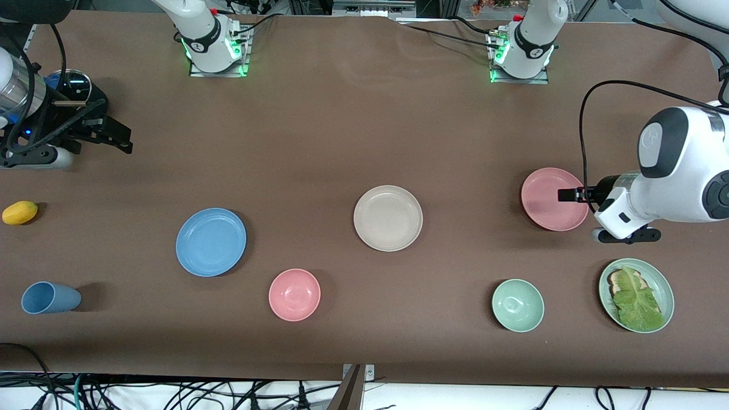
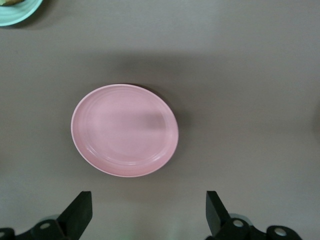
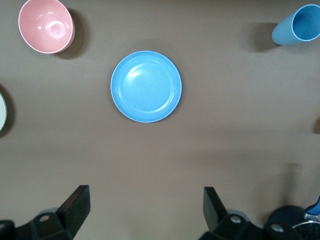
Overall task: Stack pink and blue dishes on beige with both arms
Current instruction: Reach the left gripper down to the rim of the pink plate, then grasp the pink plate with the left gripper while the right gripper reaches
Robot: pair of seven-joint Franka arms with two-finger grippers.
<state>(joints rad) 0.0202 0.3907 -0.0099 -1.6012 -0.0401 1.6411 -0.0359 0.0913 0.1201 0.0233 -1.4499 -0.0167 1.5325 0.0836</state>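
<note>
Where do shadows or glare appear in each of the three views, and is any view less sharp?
Front view: evenly lit; the blue cup casts a soft shadow onto the table, toward the left arm's end. Left wrist view: a dim shadow patch lies on the pink plate, and the picture looks slightly soft. Right wrist view: pale glare on the blue plate and in the pink bowl.

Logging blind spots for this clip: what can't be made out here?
- Pink plate: front view, the left gripper covers part of its rim.
- Food on the green plate: front view, a lettuce leaf hides most of it.
- Right gripper: front view, fingers blend into its dark body.
</note>
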